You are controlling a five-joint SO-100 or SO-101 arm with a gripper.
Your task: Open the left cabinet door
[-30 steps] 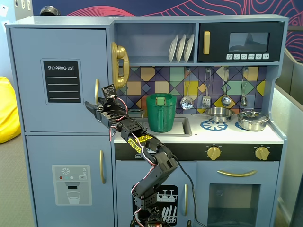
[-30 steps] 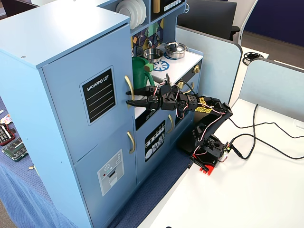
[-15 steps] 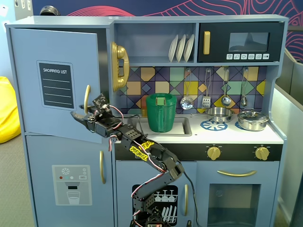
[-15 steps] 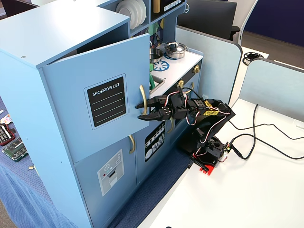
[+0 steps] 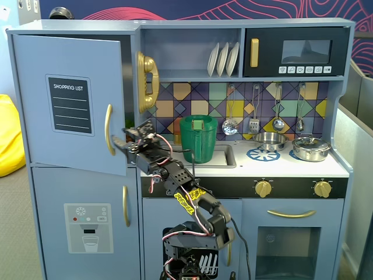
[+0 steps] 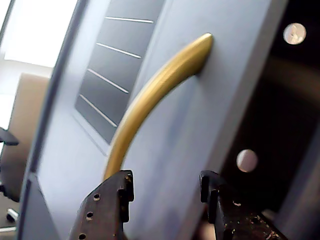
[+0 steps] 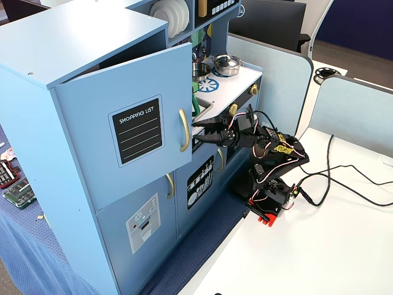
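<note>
Door: the left cabinet door (image 5: pixel 70 102), the one with the shopping-list panel (image 5: pixel 70 105), fills the upper left of a fixed view and already stands partly swung out, a dark gap showing along its free edge.
Handle: the gold handle (image 5: pixel 108 129) runs upright near that free edge; in the wrist view it arcs from lower left to upper centre (image 6: pixel 150 95).
Fingers: the gripper (image 6: pixel 167 187) has its fingers spread apart, holding nothing; one finger (image 6: pixel 107 200) sits just under the handle's lower end, the other on the gap side of the door edge.
Step in hand: you appear to be widening the opening. Either close on the handle's lower stretch, or hook the door edge between the fingers and sweep along the door's arc instead of a straight pull, so they do not slip off.
Risk: the arm (image 7: pixel 270 153) is stretched well forward from its base (image 7: pixel 267 206) on the white surface (image 7: pixel 319 258), so you likely have little reach left; swing sideways rather than drawing back.
Wrist view only: it shows that the fingers straddle the edge and that the handle is not clamped; whether either finger touches the door, you cannot tell.
Fixed views only: both show how far the door (image 7: pixel 132 138) has swung, with the shut lower door (image 5: pixel 87 224) and the green pot (image 5: pixel 198 137) behind the arm.
</note>
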